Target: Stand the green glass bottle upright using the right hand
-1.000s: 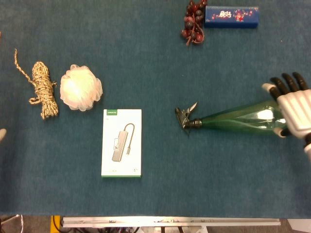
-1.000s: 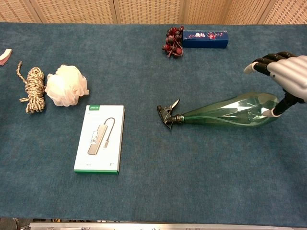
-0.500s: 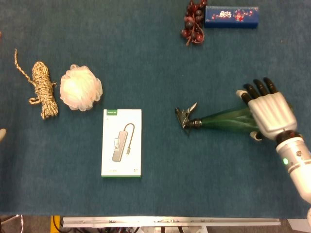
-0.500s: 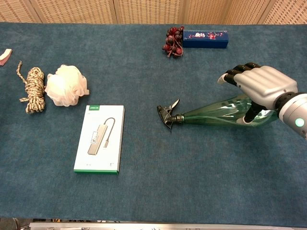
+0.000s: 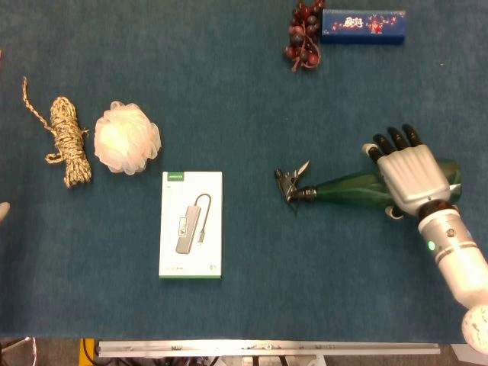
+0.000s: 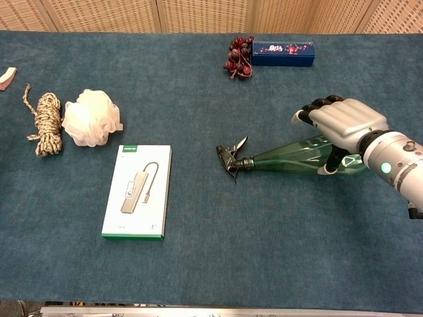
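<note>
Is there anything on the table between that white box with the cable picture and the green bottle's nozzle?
No. In the head view, only bare blue tabletop separates the white box from the green glass bottle.

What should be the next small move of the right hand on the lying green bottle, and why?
Probably lower the right hand a little and close its fingers around the wide body of the green bottle. The bottle lies on its side on the table, sprayer head pointing left, and the hand is over the body with fingers arched and thumb at the near side, not yet clearly gripping.
</note>
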You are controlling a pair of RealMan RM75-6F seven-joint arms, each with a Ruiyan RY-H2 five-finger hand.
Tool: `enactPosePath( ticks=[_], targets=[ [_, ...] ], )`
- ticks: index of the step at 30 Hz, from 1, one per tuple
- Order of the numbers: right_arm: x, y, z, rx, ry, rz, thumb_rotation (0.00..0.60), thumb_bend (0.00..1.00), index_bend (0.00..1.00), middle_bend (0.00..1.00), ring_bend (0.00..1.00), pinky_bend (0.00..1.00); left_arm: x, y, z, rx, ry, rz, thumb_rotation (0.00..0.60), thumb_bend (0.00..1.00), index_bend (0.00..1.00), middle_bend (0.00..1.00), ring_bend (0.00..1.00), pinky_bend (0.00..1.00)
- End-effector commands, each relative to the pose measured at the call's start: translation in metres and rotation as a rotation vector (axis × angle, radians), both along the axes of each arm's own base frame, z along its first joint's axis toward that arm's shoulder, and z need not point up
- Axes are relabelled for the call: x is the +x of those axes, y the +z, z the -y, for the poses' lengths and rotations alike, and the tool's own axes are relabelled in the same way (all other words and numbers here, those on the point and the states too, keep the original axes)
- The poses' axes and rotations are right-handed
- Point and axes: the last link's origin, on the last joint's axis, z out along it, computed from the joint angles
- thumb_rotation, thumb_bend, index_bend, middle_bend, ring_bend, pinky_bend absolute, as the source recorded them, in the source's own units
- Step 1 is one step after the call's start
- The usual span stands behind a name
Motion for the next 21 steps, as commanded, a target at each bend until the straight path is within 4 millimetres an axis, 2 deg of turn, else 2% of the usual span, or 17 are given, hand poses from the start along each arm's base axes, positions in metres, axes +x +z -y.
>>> enactPosePath(
  ticks=[1, 9, 16, 21],
  targets=[
    [0.000, -0.004, 0.000, 0.017, -0.001, -0.001, 0.600, 0.00, 0.19, 0.14, 0.06, 0.06, 0.000, 0.000, 0.000, 0.000, 0.000, 0.000, 0.600, 0.00, 0.00, 0.00, 0.00, 0.00],
    [-0.001, -0.012, 0.001, 0.044, -0.008, -0.009, 0.600, 0.00, 0.19, 0.14, 0.06, 0.09, 0.000, 0.000, 0.000, 0.000, 0.000, 0.000, 0.600, 0.00, 0.00, 0.00, 0.00, 0.00],
    [-0.002, -0.015, 0.003, 0.049, -0.008, -0.013, 0.600, 0.00, 0.19, 0.17, 0.06, 0.26, 0.000, 0.000, 0.000, 0.000, 0.000, 0.000, 0.600, 0.00, 0.00, 0.00, 0.00, 0.00],
    [-0.002, -0.017, 0.004, 0.049, -0.003, -0.016, 0.600, 0.00, 0.19, 0.20, 0.07, 0.30, 0.000, 0.000, 0.000, 0.000, 0.000, 0.000, 0.600, 0.00, 0.00, 0.00, 0.00, 0.00]
  ],
)
